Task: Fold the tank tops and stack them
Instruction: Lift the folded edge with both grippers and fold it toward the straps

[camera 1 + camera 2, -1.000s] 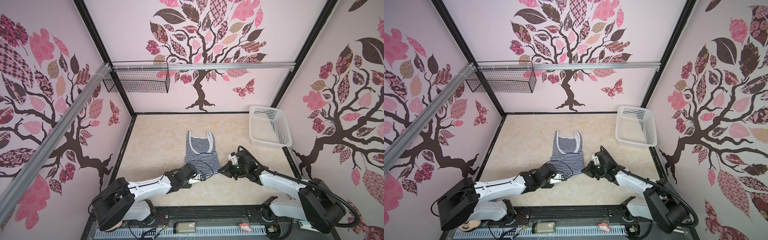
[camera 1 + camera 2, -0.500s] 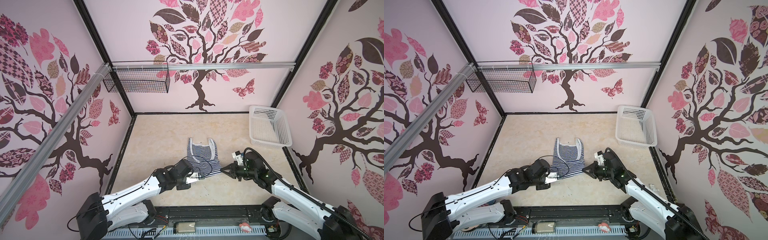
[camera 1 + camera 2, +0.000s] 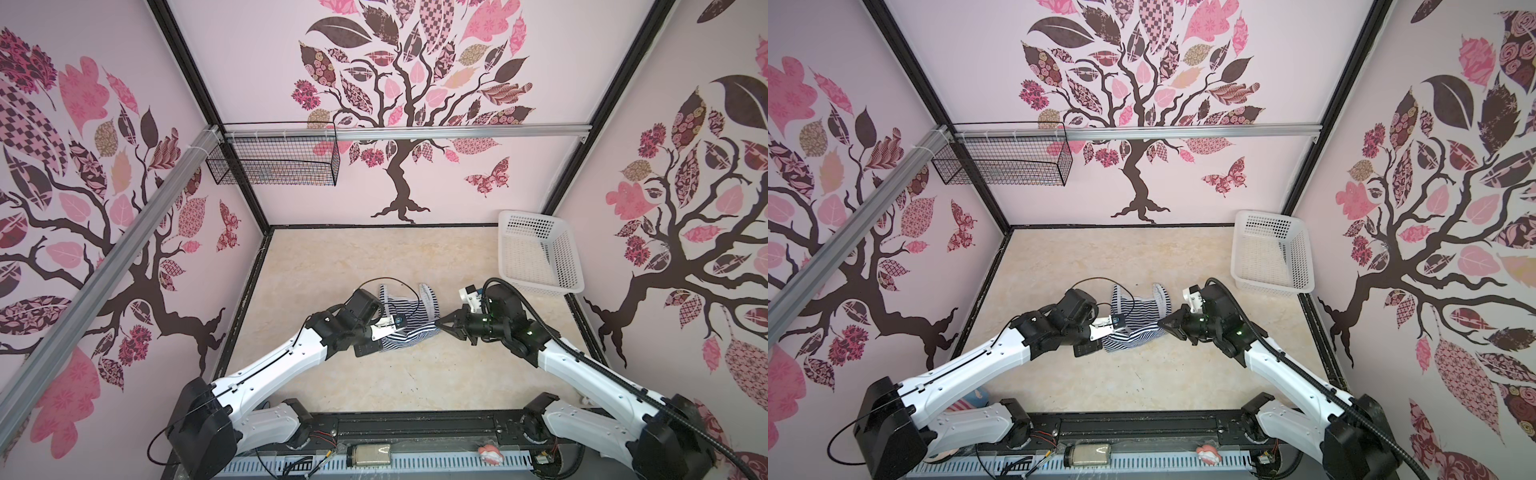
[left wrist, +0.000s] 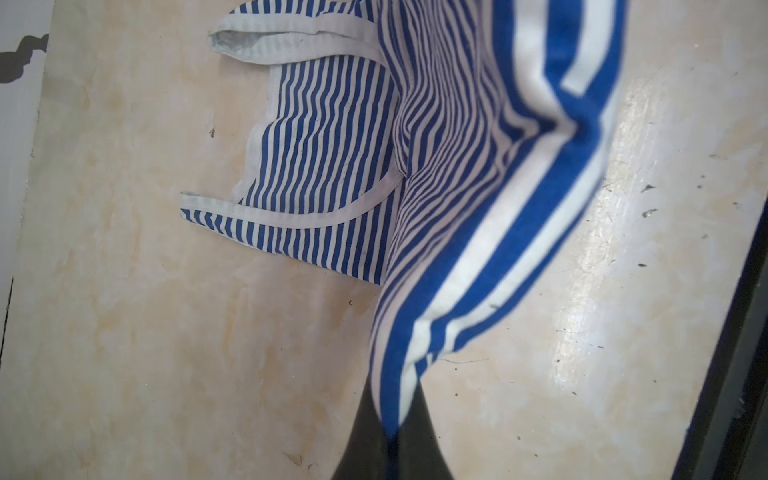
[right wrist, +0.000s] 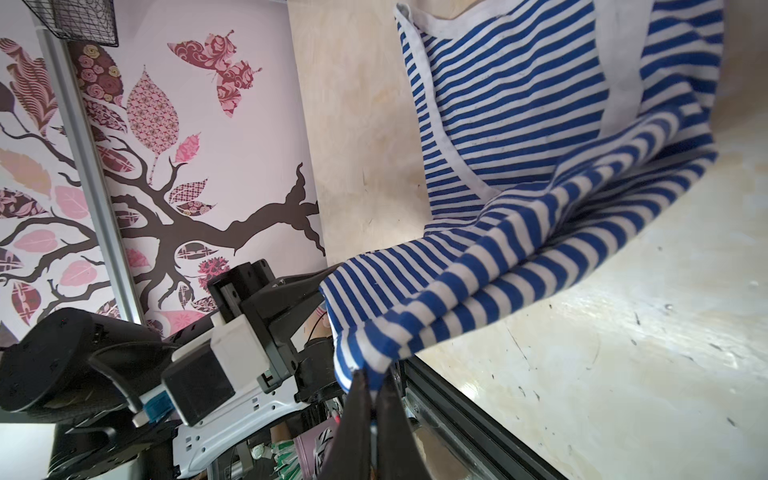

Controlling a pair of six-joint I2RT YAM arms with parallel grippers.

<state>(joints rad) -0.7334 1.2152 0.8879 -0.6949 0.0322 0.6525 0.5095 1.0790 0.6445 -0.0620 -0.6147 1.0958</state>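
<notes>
In the left wrist view the tank top (image 4: 328, 166) runs out at the top edge. Its lifted fold is blurred up close and covers the tips of the left pincer (image 4: 390, 440), which is itself cut by the bottom edge. In the right wrist view the cloth leaves at the top edge, and the right pincer (image 5: 374, 390) is cut at the bottom. In both top views the left arm (image 3: 286, 357) hides the tank top's near left corner.

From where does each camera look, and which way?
Top views: above robot's base, looking down on beige marbled table, left arm, right arm, navy-striped fabric tank top.
Left wrist: on left arm, facing past its shut jaws to the pinched tank top.
Right wrist: likewise on right arm; left arm shows.
Shared: the tank top.
</notes>
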